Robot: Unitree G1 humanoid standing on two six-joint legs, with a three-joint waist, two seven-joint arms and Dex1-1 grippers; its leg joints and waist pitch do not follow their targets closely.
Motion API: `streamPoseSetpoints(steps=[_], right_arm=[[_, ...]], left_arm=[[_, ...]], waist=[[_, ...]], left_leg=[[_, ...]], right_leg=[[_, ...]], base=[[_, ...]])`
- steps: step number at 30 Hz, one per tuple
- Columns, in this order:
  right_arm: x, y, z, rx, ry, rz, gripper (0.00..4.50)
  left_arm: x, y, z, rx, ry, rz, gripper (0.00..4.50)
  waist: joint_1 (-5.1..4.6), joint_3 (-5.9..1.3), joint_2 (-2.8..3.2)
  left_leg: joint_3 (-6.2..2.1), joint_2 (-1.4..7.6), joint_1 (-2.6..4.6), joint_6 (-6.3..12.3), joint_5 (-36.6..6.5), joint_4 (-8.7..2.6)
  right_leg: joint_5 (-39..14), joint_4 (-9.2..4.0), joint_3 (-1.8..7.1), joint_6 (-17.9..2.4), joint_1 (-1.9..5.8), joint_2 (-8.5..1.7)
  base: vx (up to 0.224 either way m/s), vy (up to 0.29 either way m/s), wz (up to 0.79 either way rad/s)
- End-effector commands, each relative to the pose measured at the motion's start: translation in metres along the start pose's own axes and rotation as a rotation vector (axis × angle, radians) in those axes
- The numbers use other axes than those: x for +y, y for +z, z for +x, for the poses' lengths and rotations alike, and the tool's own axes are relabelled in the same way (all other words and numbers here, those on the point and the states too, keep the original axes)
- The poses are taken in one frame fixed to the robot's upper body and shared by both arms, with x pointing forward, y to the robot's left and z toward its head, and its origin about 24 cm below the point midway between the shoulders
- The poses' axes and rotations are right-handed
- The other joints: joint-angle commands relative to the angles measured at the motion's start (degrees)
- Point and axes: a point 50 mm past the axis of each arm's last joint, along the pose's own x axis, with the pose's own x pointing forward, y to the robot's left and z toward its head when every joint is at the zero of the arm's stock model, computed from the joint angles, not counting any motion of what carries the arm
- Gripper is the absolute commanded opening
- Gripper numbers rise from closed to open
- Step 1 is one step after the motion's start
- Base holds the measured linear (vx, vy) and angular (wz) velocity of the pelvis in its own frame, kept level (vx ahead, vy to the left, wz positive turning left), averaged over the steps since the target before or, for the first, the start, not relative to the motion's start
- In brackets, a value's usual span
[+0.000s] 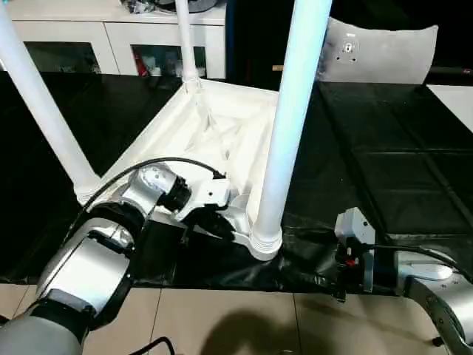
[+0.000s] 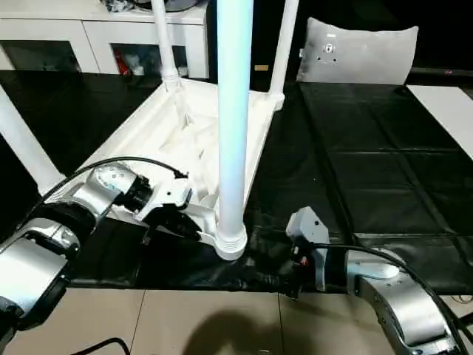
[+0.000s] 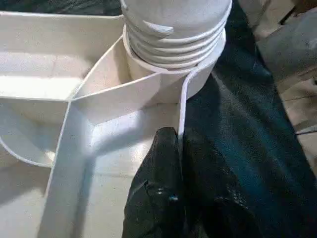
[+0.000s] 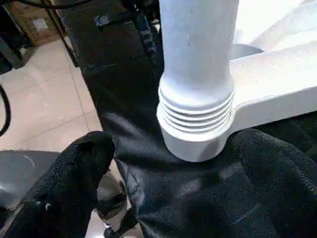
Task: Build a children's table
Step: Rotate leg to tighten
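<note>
The children's table (image 1: 222, 126) lies upside down on a black sheet, with its ribbed underside up and white legs standing from the corners. The nearest leg (image 1: 290, 111) is seated by its threaded base (image 4: 195, 124) in the near corner socket. My left gripper (image 3: 181, 153) is shut on the thin rim wall (image 3: 181, 114) of the top, just beside that socket. Black fingers (image 3: 158, 188) press the wall from both sides. My right gripper (image 4: 183, 163) stands open, low in front of the same leg base, one finger (image 4: 74, 183) on each side and apart from it.
The black sheet (image 1: 384, 163) covers the work surface out to the right. White cabinets (image 1: 111, 37) stand along the back and a pale board (image 1: 377, 52) leans at the back right. Tiled floor (image 1: 222, 318) lies at the front edge, under my forearms.
</note>
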Motion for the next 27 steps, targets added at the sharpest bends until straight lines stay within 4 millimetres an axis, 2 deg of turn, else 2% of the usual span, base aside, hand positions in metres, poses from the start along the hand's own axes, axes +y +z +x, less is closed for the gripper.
streamPoseSetpoints(steps=[1, 2, 3, 4, 5, 7, 8, 9, 11, 12, 13, 14, 16, 17, 20, 21, 23, 25, 26, 27], right_arm=[[-0.005, 0.008, -0.001, -0.032, -0.033, -0.030, 4.50], [-0.006, 0.009, 0.000, -0.042, -0.042, -0.028, 4.50], [-0.009, 0.011, 0.001, -0.062, -0.057, -0.023, 4.50], [-0.009, 0.012, 0.001, -0.067, -0.060, -0.021, 4.50], [-0.011, 0.014, 0.003, -0.081, -0.071, -0.016, 4.50], [-0.012, 0.015, 0.004, -0.092, -0.075, -0.015, 4.50], [-0.012, 0.016, 0.005, -0.093, -0.071, -0.015, 4.50], [-0.013, 0.016, 0.008, -0.090, -0.065, -0.018, 4.50], [-0.013, 0.016, 0.009, -0.086, -0.061, -0.020, 4.50], [-0.013, 0.015, 0.011, -0.076, -0.060, -0.029, 4.50], [-0.013, 0.015, 0.011, -0.076, -0.060, -0.029, 4.50], [-0.013, 0.015, 0.012, -0.072, -0.060, -0.032, 4.50], [-0.015, 0.014, 0.014, -0.063, -0.066, -0.038, 4.50], [-0.015, 0.014, 0.015, -0.059, -0.071, -0.041, 4.50], [-0.022, 0.016, 0.013, -0.053, -0.099, -0.051, 4.50], [-0.022, 0.016, 0.012, -0.050, -0.093, -0.057, 4.50], [-0.022, 0.016, 0.011, -0.048, -0.089, -0.059, 4.50], [-0.021, 0.016, 0.010, -0.042, -0.075, -0.059, 4.50], [-0.020, 0.015, 0.009, -0.040, -0.067, -0.058, 4.50], [-0.020, 0.015, 0.009, -0.038, -0.059, -0.056, 4.50]], left_arm=[[0.000, -0.010, -0.001, 0.022, 0.092, -0.033, 0.09], [0.000, -0.011, -0.001, 0.011, 0.114, -0.043, 0.09], [0.001, -0.011, -0.002, -0.021, 0.146, -0.078, 0.09], [0.001, -0.011, -0.002, -0.030, 0.153, -0.089, 0.09], [0.001, -0.011, -0.002, -0.060, 0.171, -0.120, 0.09], [0.002, -0.011, -0.002, -0.084, 0.192, -0.149, 0.09], [0.001, -0.011, -0.001, -0.099, 0.202, -0.174, 0.09], [-0.001, -0.008, 0.001, -0.141, 0.216, -0.217, 0.09], [-0.003, -0.006, 0.003, -0.158, 0.224, -0.240, 0.09], [-0.008, -0.003, 0.008, -0.161, 0.237, -0.228, 0.09], [-0.008, -0.003, 0.008, -0.161, 0.237, -0.228, 0.09], [-0.011, -0.003, 0.012, -0.147, 0.251, -0.208, 0.09], [-0.016, -0.006, 0.016, -0.114, 0.260, -0.169, 0.09], [-0.018, -0.007, 0.017, -0.102, 0.259, -0.157, 0.09], [-0.024, -0.001, 0.019, -0.116, 0.234, -0.073, 0.09], [-0.024, -0.001, 0.019, -0.103, 0.240, -0.065, 0.09], [-0.024, -0.001, 0.018, -0.097, 0.260, -0.072, 0.09], [-0.023, 0.000, 0.018, -0.127, 0.250, -0.114, 0.09], [-0.023, 0.000, 0.018, -0.147, 0.245, -0.129, 0.31], [-0.022, 0.001, 0.017, -0.167, 0.254, -0.145, 0.46]], waist=[[0.26, -3.81, -0.30], [0.32, -3.71, -0.42], [0.33, -3.57, -0.42], [0.27, -3.57, -0.37], [0.31, -3.49, -0.61], [0.22, -3.45, -0.46], [0.18, -3.50, -0.63], [0.01, -3.44, -0.51], [0.01, -3.60, -0.48], [-0.10, -3.68, -0.52], [-0.28, -3.63, -0.84], [-0.24, -3.60, -0.68], [-0.36, -3.66, -0.64], [-0.46, -3.58, -0.54], [-0.64, -3.55, -0.68], [-0.71, -3.53, -0.66], [-0.67, -3.63, -0.82], [-0.66, -3.65, -0.72], [-0.72, -3.66, -1.05], [-0.67, -3.61, -0.89]], left_leg=[[-1.08, 3.01, -0.36, 5.12, -2.56, -3.90], [-1.06, 3.07, -0.30, 4.90, -3.16, -3.98], [-1.07, 3.07, -0.23, 4.01, -4.60, -4.09], [-1.08, 3.07, -0.21, 3.68, -4.90, -4.12], [-1.12, 3.12, -0.25, 3.32, -5.09, -4.24], [-1.09, 3.01, -0.32, 3.17, -5.01, -4.22], [-1.09, 3.01, -0.35, 3.08, -5.03, -4.24], [-1.28, 3.45, -0.47, 2.78, -4.55, -4.40], [-1.05, 3.07, -0.46, 3.27, -4.29, -4.12], [-1.11, 3.26, -0.64, 3.51, -2.96, -4.17], [-1.13, 3.35, -0.78, 4.13, -2.59, -4.17], [-1.02, 3.23, -0.64, 4.44, -2.79, -4.12], [-1.01, 3.20, -0.74, 4.75, -2.89, -4.10], [-0.93, 3.08, -0.65, 4.86, -3.71, -4.12], [-1.05, 3.14, -0.64, 4.42, -4.62, -4.24], [-1.04, 3.12, -0.67, 4.44, -4.28, -4.25], [-1.02, 3.15, -0.73, 4.71, -3.23, -4.18], [-0.95, 3.13, -0.66, 5.02, -2.59, -4.14], [-0.91, 3.14, -0.67, 5.14, -2.46, -4.14], [-0.93, 3.07, -0.76, 5.34, -2.59, -4.12]], right_leg=[[0.16, -4.21, 3.00, -15.67, 4.44, -5.07], [-1.44, -4.35, 2.97, -15.52, 4.35, -5.15], [-6.20, -4.77, 2.95, -14.65, 4.21, -5.17], [-7.22, -4.73, 2.97, -14.50, 4.21, -5.20], [-9.14, -4.94, 2.94, -13.82, 4.12, -5.21], [-10.44, -5.12, 2.99, -13.18, 3.99, -5.15], [-10.56, -5.02, 3.01, -13.09, 4.06, -5.18], [-9.87, -4.56, 3.04, -14.02, 3.99, -5.54], [-10.06, -4.93, 3.03, -13.83, 3.82, -5.26], [-7.51, -4.46, 3.09, -14.34, 3.93, -5.25], [-6.71, -4.32, 3.01, -14.39, 3.87, -5.24], [-7.18, -4.56, 3.00, -14.29, 3.64, -5.17], [-7.05, -4.55, 2.98, -14.11, 3.71, -5.08], [-8.43, -4.86, 2.93, -13.38, 3.50, -4.95], [-10.56, -4.97, 2.93, -12.42, 3.48, -4.99], [-10.38, -4.95, 2.98, -12.00, 3.44, -4.93], [-8.62, -4.68, 3.06, -12.14, 3.51, -5.02], [-7.43, -4.55, 3.01, -12.51, 3.43, -4.95], [-7.20, -4.53, 3.00, -12.64, 3.44, -4.94], [-7.33, -4.56, 2.98, -12.87, 3.49, -5.01]], base=[[0.000, 0.000, 0.00], [0.000, 0.000, 0.00], [0.000, 0.000, 0.00], [0.000, 0.000, 0.00], [0.000, 0.000, 0.00], [0.000, 0.000, 0.00], [0.000, 0.000, 0.00], [0.000, 0.000, 0.00], [0.000, 0.000, 0.00], [0.000, 0.000, 0.00], [0.000, 0.000, 0.00], [0.000, 0.000, 0.00], [0.000, 0.000, 0.00], [0.000, 0.000, 0.00], [0.000, 0.000, 0.00], [0.000, 0.000, 0.00], [0.000, 0.000, 0.00], [0.000, 0.000, 0.00], [0.000, 0.000, 0.00], [0.000, 0.000, 0.00]])
